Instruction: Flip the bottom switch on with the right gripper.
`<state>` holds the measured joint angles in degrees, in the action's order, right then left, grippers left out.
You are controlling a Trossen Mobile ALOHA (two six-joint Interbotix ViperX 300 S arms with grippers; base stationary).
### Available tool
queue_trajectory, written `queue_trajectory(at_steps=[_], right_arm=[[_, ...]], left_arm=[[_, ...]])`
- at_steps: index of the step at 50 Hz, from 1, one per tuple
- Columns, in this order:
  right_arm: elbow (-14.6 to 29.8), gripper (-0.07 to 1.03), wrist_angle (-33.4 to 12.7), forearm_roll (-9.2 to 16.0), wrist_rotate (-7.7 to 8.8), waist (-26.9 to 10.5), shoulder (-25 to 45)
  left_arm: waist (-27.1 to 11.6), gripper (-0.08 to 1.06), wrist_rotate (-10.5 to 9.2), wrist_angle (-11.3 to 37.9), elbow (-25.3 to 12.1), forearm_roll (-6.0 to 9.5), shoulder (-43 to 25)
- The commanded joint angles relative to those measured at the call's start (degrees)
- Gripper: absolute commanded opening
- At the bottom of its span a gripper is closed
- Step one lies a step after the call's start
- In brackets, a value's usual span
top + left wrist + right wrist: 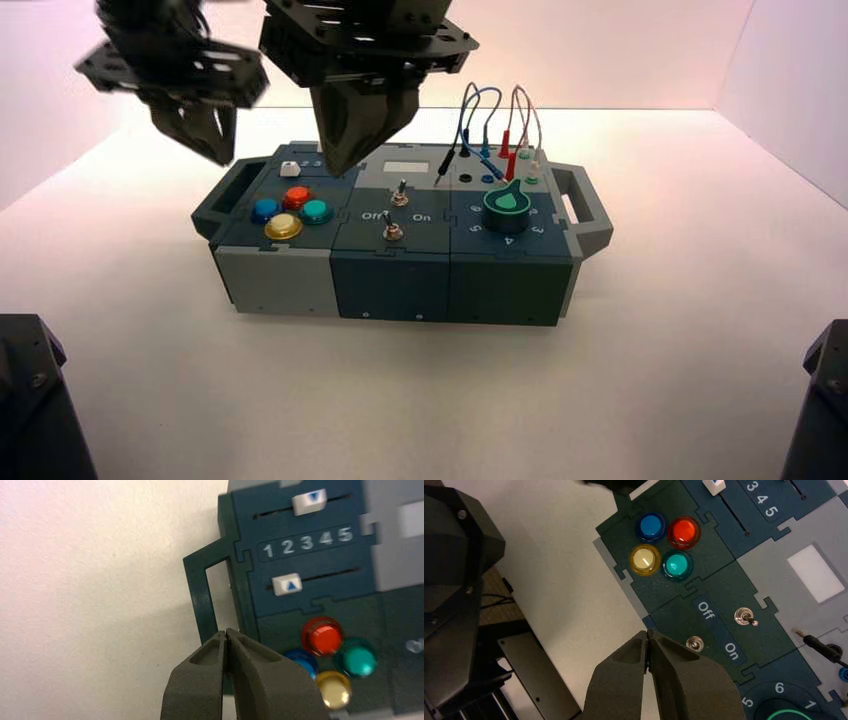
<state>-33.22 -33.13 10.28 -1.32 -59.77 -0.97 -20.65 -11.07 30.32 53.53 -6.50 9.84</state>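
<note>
The bottom switch [393, 232], a tiny silver toggle, sits in the middle panel of the box [280, 280], nearer the front, between the "Off" and "On" lettering. In the right wrist view it [694, 643] shows from above, just beside my finger, and I cannot tell how its lever stands. My right gripper [345, 165] hovers above the box, left of the switches, empty and shut, its tips [648, 632] touching. My left gripper [215, 150] hangs over the box's left handle, also shut and empty [226, 631].
A second toggle [399, 195] stands behind the bottom switch. Four coloured buttons [290, 212] lie to the left, two white sliders [287, 584] behind them. A green knob [507, 203] and plugged wires [490, 120] are on the right. Dark arm bases fill both lower corners.
</note>
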Motion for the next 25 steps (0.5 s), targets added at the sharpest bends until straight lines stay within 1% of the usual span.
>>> queue_trajectory(at_steps=[1, 15, 25], right_arm=[[0.35, -0.02, 0.70, 0.09, -0.18, 0.00, -2.11], [-0.35, -0.02, 0.88, 0.18, -0.18, 0.00, -1.93], [-0.53, -0.02, 0.88, 0.09, -0.26, 0.09, -1.41]], left_arm=[[-0.18, -0.03, -0.26, -0.35, -2.29, 0.09, -2.46], [-0.18, -0.03, -0.26, -3.25, -3.78, 0.09, -9.76], [-0.18, -0.03, -0.26, -4.04, -5.45, 0.09, -15.56]])
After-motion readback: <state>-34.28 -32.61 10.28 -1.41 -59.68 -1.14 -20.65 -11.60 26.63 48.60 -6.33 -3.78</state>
